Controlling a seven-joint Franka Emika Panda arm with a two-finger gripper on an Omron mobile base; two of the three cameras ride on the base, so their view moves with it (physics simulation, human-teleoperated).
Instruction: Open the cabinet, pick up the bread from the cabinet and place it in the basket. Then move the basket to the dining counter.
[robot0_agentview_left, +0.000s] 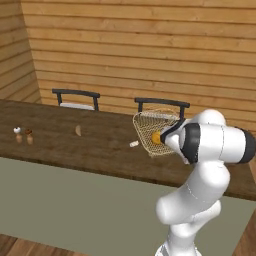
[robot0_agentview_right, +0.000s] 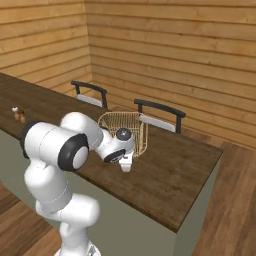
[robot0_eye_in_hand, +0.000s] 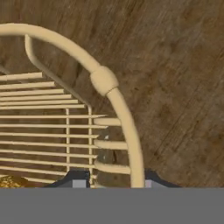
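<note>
The tan wire basket (robot0_agentview_left: 148, 129) stands tilted up on its side on the dark-brown dining counter (robot0_agentview_left: 75, 147). The golden bread (robot0_agentview_left: 156, 137) lies against its lower wall. From the right base view the basket (robot0_agentview_right: 119, 124) leans just behind my gripper (robot0_agentview_right: 126, 166), low over the counter (robot0_agentview_right: 175, 175). In the hand view my gripper (robot0_eye_in_hand: 114, 178) is shut on the basket's rim (robot0_eye_in_hand: 127, 131), with the wire between the two fingertips. A bit of bread (robot0_eye_in_hand: 11, 181) shows at the lower left, and counter wood (robot0_eye_in_hand: 175, 65) lies beyond. The cabinet is out of view.
Two dark chairs (robot0_agentview_left: 76, 98) (robot0_agentview_left: 161, 106) stand behind the counter against the wooden wall. Two small shakers (robot0_agentview_left: 23, 135) sit at the counter's left. A brown lump (robot0_agentview_left: 78, 130) and a small white piece (robot0_agentview_left: 134, 144) lie left of the basket. The counter's end (robot0_agentview_right: 212, 165) is to the right.
</note>
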